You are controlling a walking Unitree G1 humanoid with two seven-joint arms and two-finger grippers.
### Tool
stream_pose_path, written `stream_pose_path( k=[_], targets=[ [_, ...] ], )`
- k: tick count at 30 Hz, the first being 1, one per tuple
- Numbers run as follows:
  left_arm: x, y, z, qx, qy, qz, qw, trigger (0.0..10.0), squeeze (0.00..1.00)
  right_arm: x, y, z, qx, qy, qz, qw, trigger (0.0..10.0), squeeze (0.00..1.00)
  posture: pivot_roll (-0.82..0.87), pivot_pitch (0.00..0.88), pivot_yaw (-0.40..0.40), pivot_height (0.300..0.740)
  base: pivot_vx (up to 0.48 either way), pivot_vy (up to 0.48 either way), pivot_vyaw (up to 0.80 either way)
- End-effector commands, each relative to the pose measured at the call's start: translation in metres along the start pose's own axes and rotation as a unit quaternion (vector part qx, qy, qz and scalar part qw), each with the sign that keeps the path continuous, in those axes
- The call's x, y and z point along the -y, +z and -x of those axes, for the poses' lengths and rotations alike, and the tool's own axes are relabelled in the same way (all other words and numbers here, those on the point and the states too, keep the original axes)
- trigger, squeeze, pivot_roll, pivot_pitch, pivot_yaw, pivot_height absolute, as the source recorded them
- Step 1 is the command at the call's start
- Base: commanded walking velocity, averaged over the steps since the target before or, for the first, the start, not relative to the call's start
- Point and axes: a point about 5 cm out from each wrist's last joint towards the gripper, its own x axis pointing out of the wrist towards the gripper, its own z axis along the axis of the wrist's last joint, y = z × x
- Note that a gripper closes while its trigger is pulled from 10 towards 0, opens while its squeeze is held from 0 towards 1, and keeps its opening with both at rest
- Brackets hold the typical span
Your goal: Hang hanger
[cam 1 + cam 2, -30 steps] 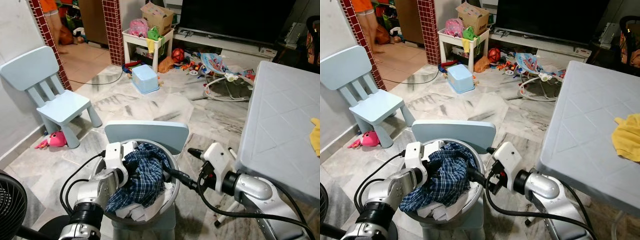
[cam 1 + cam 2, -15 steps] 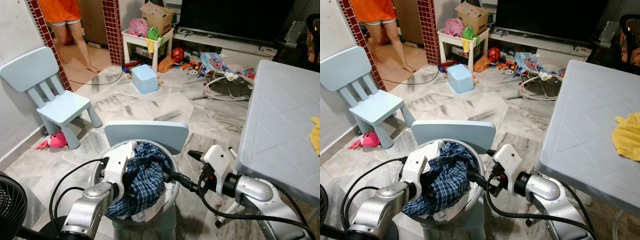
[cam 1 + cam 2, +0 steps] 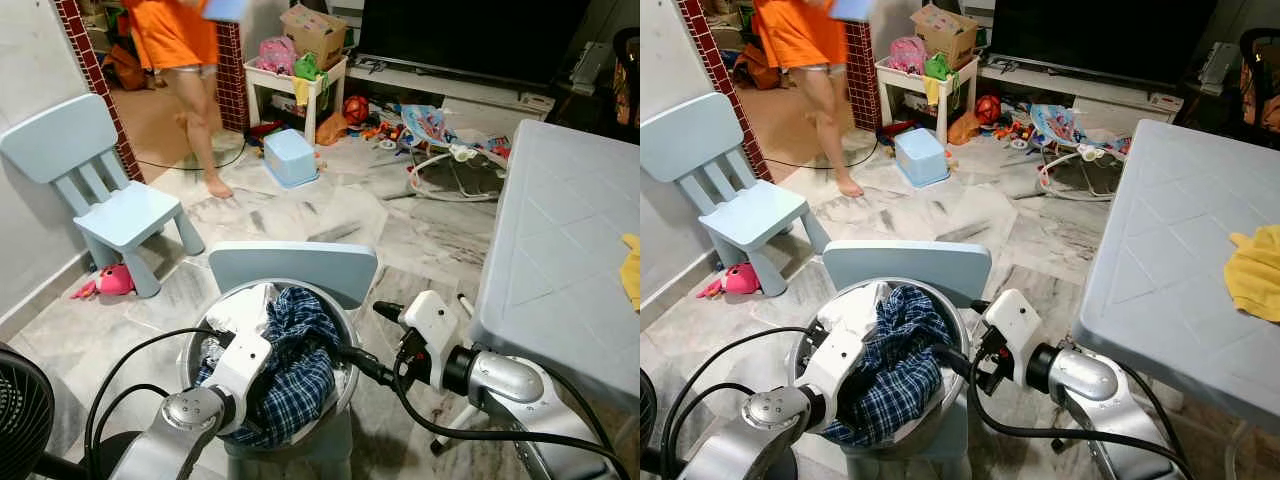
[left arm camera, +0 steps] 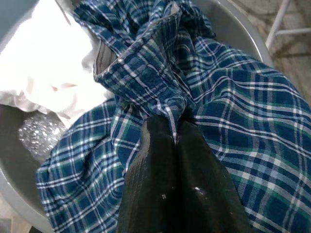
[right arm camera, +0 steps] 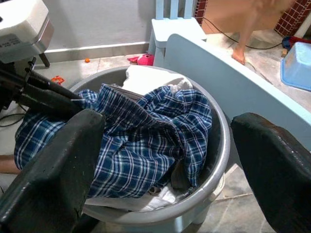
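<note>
Plaid shirt (image 4: 204,126) in basin (image 5: 214,160) | left tool (image 4: 172,133) clamped on it | right tool (image 5: 165,160) apart

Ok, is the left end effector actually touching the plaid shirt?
Touching. The left wrist view shows the left end effector closed, with a fold of the plaid shirt pinched between its fingertips.

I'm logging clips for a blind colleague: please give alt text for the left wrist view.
The left pincer, its two black fingers shut, pinches a fold of the blue-and-green plaid shirt heaped in the round grey plastic basin. White crumpled cloth lies beside the shirt in the basin.
</note>
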Motion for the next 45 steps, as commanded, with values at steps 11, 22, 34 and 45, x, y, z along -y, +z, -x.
stream_pose_path(
  k=[11, 22, 34, 45],
  targets=[
    [-0.011, 0.022, 0.000, 0.060, 0.070, 0.025, 0.995, 10.0, 1.00, 0.002, 0.002, -0.002, -0.001, 0.006, 0.014, 1.000, 10.0, 0.00, -0.11, 0.000, -0.018, 0.740, 0.000, 0.000, 0.00],
    [-0.023, 0.033, -0.004, 0.081, 0.103, 0.073, 0.989, 10.0, 1.00, 0.001, 0.002, -0.003, 0.000, 0.010, 0.018, 1.000, 10.0, 0.00, -0.12, 0.000, -0.021, 0.740, 0.000, 0.000, 0.00],
    [-0.032, 0.036, -0.026, 0.062, 0.082, 0.243, 0.965, 10.0, 1.00, 0.000, 0.002, -0.001, -0.005, 0.011, 0.022, 1.000, 10.0, 0.00, -0.13, 0.000, -0.023, 0.740, 0.000, 0.000, 0.00],
    [-0.027, 0.035, -0.042, 0.036, 0.048, 0.276, 0.959, 10.0, 0.69, -0.001, 0.002, -0.001, -0.006, 0.012, 0.027, 1.000, 10.0, 0.00, -0.14, 0.000, -0.018, 0.740, 0.000, 0.000, 0.00]
  ],
)
